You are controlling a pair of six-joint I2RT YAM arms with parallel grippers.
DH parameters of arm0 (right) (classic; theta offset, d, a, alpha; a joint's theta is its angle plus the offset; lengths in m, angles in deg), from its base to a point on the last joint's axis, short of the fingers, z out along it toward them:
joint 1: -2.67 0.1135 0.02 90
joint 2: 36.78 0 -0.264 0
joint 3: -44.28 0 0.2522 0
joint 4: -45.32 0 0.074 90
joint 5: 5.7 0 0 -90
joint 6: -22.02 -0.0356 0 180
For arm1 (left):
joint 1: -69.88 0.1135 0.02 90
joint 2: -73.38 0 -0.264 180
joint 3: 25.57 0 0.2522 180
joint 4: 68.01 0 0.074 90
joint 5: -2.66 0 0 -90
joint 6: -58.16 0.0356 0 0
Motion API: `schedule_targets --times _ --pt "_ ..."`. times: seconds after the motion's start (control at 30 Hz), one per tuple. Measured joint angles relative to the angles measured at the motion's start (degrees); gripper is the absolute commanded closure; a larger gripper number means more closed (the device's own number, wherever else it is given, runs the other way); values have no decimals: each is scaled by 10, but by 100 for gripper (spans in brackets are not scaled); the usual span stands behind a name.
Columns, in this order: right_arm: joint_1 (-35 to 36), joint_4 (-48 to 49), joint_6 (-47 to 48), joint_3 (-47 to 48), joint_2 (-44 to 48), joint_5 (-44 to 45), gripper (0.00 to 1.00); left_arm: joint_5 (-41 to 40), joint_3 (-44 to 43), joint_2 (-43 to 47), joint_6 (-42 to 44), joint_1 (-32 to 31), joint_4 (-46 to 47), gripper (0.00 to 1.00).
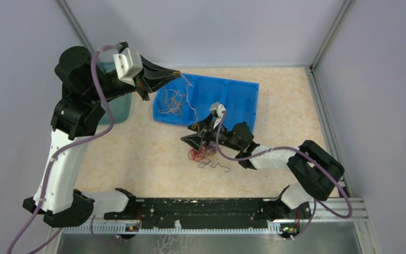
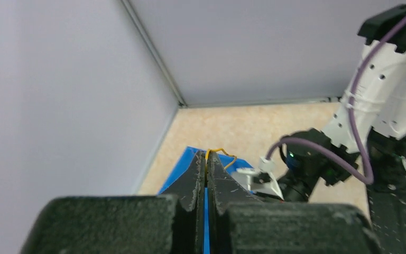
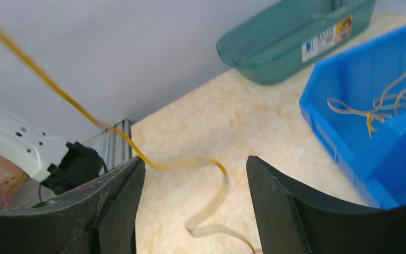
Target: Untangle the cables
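My left gripper (image 1: pixel 175 74) is raised over the back left corner of the blue bin (image 1: pixel 238 98) and is shut on an orange-yellow cable (image 2: pixel 219 152). That cable (image 1: pixel 189 98) hangs from its tips down toward my right gripper (image 1: pixel 193 136). In the right wrist view the same cable (image 3: pixel 164 165) runs loosely between the fingers of the open right gripper (image 3: pixel 195 161), and neither pad touches it. A tangle of red and dark purple cables (image 1: pixel 203 156) lies on the table just below the right gripper. Several orange-yellow cables (image 1: pixel 172 103) lie in the blue bin.
A teal bin (image 1: pixel 117 106) stands at the back left, partly behind my left arm, and appears in the right wrist view as the teal bin (image 3: pixel 296 42). The blue bin's wall (image 3: pixel 338 143) is close behind my right gripper. Grey walls enclose the table.
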Motion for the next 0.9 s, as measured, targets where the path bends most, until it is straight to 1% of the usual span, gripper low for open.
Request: schedule_targets --times 0.17,0.27,0.33,0.43,0.47,0.5,0.57,0.6,0.67,0.77,0.9 --pt "0 9 -10 -30 -15 16 30 -52 -15 2 -14 0 78 100" --pt "0 13 -15 -40 -19 21 35 -75 -48 -3 -16 0 114 100" --pt "0 16 -17 -42 -19 21 40 -86 -73 -8 -18 0 134 100" --pt "0 17 -19 -43 -19 22 53 -99 -96 -8 -18 0 160 100" --pt "0 18 -20 -43 -19 22 54 -102 -98 -7 -17 0 166 100" --pt "0 17 -21 -43 -19 22 51 -104 -98 -5 -17 0 170 100" --pt "0 14 -20 -43 -18 22 39 -109 -97 -4 -16 0 174 100" --pt "0 12 -20 -43 -17 23 37 -113 -97 -4 -15 0 177 100" --pt "1 4 -16 -42 -13 22 37 -122 -97 -6 -12 0 186 100" --pt "1 -2 -14 -36 -12 19 37 -140 -125 -22 -6 0 207 100" --pt "2 7 -20 -24 -23 13 37 -165 -142 -26 2 0 250 100"
